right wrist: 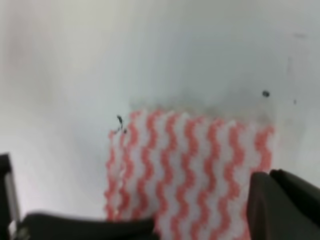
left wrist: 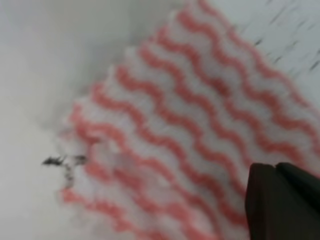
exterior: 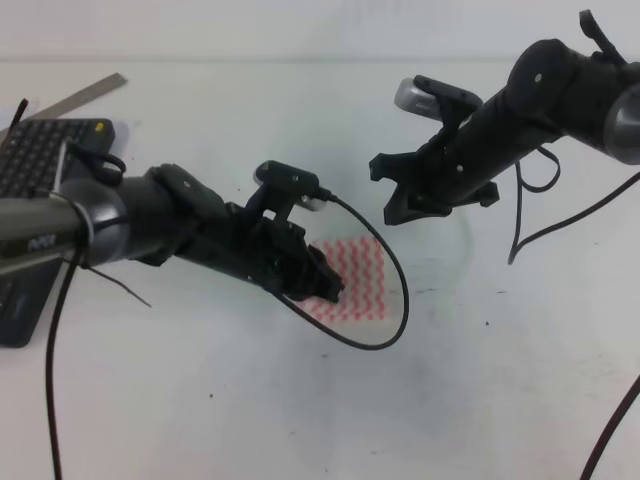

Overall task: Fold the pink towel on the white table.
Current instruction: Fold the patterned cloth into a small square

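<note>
I am wearing matte black casings, a grey sleeve on my left arm (exterior: 100,215), loose black cables trailing, silver-capped wrist cameras (exterior: 412,95).

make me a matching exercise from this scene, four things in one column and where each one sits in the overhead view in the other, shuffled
Things:
1. pink towel
2. keyboard
3. left gripper
4. right gripper

Places:
A. raised above the white table, upper right of the towel
B. far left edge
C. flat near the middle
D. low at the towel's left edge

Pairs: 1-C, 2-B, 3-D, 4-A
</note>
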Motion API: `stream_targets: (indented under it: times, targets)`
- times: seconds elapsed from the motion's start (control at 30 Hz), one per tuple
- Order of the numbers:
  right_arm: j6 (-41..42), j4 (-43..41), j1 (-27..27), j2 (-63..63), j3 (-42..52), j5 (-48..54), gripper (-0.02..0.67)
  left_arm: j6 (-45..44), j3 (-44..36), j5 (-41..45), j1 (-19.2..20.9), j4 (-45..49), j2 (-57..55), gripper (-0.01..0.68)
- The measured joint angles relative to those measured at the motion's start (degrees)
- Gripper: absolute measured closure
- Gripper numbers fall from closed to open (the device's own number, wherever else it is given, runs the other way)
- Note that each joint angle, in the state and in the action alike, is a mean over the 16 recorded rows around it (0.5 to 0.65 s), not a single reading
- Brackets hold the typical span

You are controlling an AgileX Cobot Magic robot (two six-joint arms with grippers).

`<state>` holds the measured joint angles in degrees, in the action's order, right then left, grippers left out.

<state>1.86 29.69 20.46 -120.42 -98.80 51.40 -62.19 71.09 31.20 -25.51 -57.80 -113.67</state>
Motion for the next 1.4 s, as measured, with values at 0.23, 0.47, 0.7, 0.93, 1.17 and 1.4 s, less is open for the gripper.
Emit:
stream_targets:
  times: [0.23, 0.47, 0.7, 0.93, 1.17, 1.4]
  targets:
    - [-0.31, -0.24, -0.99, 0.22, 0.03, 1.09, 0.667, -0.45, -0.01, -0.17, -0.38, 0.19, -1.30, 0.675]
    - [-0.02, -0.27, -1.02, 1.77, 0.07, 1.22, 0.667, -1.06, -0.06, -1.73, -0.38, 0.45, 2.37, 0.675]
    - [0.77, -1.45, -1.02, 8.10, 1.34, 1.74, 0.667, -0.94, -0.25, -4.10, -0.29, 0.50, 10.70, 0.675]
    - [1.44, -3.01, -1.01, 21.00, 8.08, 0.17, 0.667, -0.42, -3.73, -8.10, -0.19, -0.72, 21.31, 0.675]
    - [1.50, -3.74, -1.01, 37.22, 21.53, -4.07, 0.667, -0.41, -14.52, -16.25, -0.14, -3.58, 36.18, 0.675]
    - [1.52, -3.81, -1.02, 55.33, 37.94, -8.89, 0.667, -0.83, -29.55, -24.43, -0.15, -6.52, 55.74, 0.675]
